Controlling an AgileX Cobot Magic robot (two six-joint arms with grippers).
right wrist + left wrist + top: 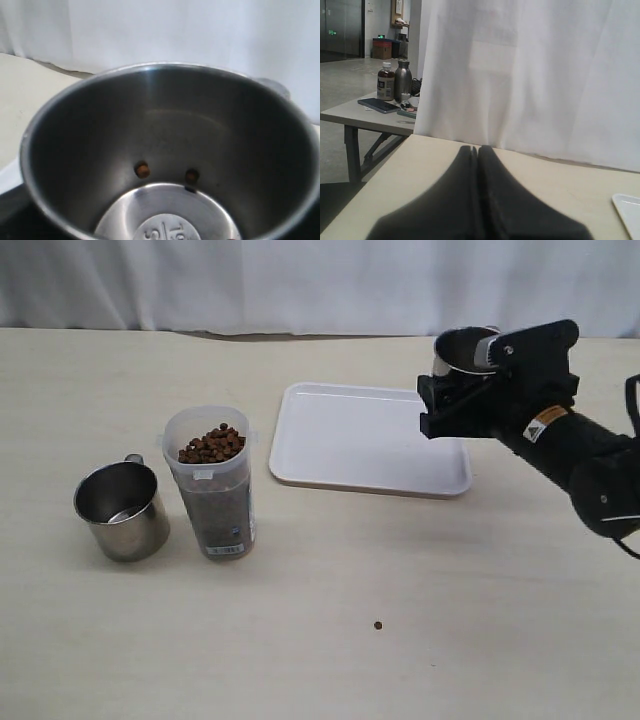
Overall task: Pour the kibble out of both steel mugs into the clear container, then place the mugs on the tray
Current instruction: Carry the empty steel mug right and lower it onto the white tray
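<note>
My right gripper (447,400) is shut on a steel mug (463,348) and holds it in the air over the far right corner of the white tray (340,440). In the right wrist view that mug (165,150) fills the picture, with two small brown spots low on its inner wall and no heap of kibble. The other steel mug (121,510) stands upright on the table at the left and looks empty. Beside it stands the clear container (211,485), with kibble to below the rim. My left gripper (477,150) is shut on nothing and faces the curtain.
One loose pellet (378,625) lies on the table near the front. A white curtain (300,280) closes off the far edge. The left wrist view shows a tray corner (627,210) and a side table (370,117) with bottles beyond the table edge.
</note>
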